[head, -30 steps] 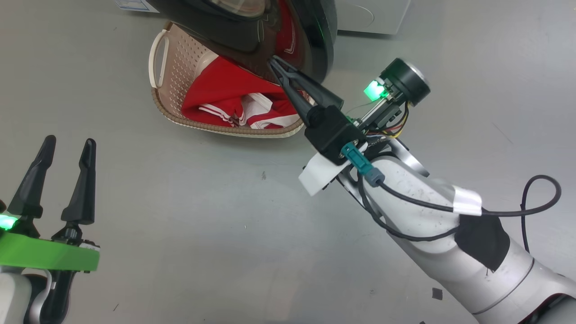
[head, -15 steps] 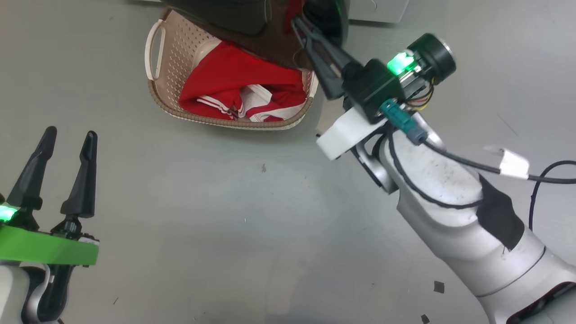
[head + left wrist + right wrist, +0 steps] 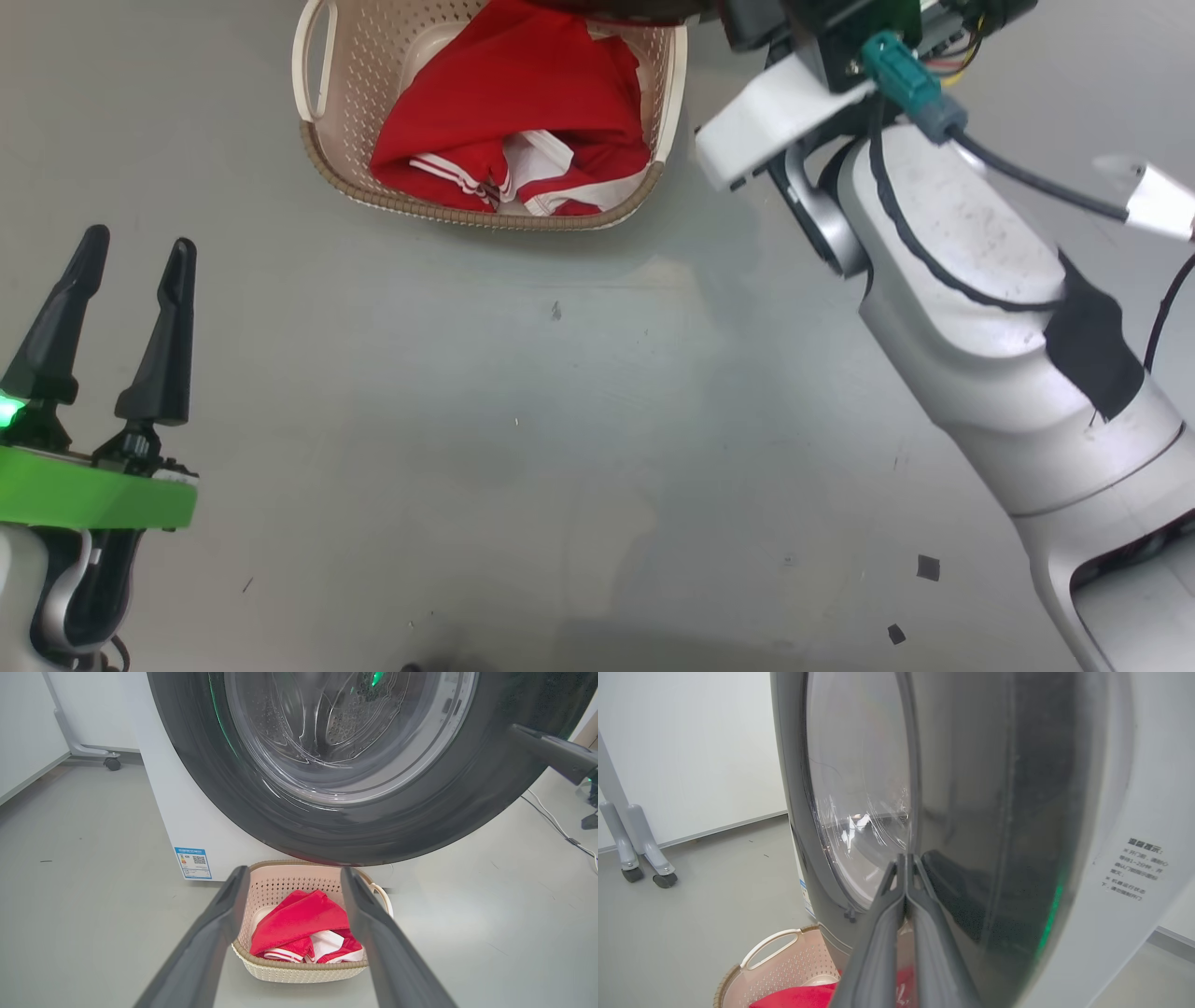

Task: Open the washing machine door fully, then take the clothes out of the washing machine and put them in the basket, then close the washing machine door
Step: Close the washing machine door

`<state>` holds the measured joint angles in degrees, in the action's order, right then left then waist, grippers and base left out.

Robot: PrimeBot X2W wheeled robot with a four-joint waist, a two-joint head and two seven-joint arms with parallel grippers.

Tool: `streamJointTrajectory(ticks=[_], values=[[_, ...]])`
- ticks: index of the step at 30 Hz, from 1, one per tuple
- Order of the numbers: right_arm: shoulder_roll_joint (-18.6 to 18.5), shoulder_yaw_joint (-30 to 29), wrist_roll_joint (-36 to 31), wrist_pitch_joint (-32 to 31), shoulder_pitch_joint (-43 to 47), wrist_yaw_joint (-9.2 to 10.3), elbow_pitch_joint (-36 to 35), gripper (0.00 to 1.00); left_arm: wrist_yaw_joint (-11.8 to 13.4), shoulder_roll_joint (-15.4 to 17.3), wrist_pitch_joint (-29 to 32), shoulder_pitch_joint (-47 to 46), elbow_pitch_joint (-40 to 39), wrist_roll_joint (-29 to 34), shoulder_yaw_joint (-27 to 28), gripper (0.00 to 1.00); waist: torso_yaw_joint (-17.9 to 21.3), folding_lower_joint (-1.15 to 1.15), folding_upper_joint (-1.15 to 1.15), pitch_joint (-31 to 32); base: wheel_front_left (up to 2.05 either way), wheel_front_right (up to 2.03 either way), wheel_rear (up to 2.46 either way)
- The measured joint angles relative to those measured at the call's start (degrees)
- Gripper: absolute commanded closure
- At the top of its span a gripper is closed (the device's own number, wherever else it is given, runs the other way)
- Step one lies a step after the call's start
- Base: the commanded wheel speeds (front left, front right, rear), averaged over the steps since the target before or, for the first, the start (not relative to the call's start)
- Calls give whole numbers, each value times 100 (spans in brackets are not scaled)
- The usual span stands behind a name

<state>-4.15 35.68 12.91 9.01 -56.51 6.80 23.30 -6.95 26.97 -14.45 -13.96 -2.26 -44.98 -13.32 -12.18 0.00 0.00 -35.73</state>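
The cream basket point(image 3: 392, 201) stands on the grey floor with the red, white-striped clothes point(image 3: 523, 84) bundled inside; both also show in the left wrist view, basket point(image 3: 299, 966) and clothes point(image 3: 299, 919). Above them, the washing machine door point(image 3: 467, 793) lies almost flat against the white washing machine point(image 3: 177, 812), the steel drum visible through its glass. My right gripper point(image 3: 906, 858) is shut, its tips against the door's glossy black rim point(image 3: 971, 812). My left gripper point(image 3: 138, 241) hangs open and empty at the lower left, well short of the basket.
My right arm point(image 3: 980, 308) crosses the right side of the head view, trailing a black cable. Castered stand legs point(image 3: 644, 868) sit left of the machine. A thin cable point(image 3: 560, 830) lies on the floor at right. Small dark scraps point(image 3: 927, 567) dot the floor.
My right arm has pushed away and up the head view, and the door has swung with it off the basket toward the machine. The left gripper has stayed put, still open.
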Motion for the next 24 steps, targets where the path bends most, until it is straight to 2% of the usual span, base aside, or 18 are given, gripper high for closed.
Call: streamJointTrajectory(ticks=[13,19,24], values=[[-4,-379,-302,-225,-896,0,413,100,0,-9,0,-229,-21,-191,19,0,-211,0,0,-421,0,0,0],[3,-917,-584,-276,-1139,-1,666,100,0,-58,0,-313,-3,-238,8,0,-292,0,0,-550,0,0,0],[-27,-1128,-638,-320,-1284,0,766,100,0,-69,0,-375,-2,-244,-8,0,-325,0,0,-623,0,0,0]])
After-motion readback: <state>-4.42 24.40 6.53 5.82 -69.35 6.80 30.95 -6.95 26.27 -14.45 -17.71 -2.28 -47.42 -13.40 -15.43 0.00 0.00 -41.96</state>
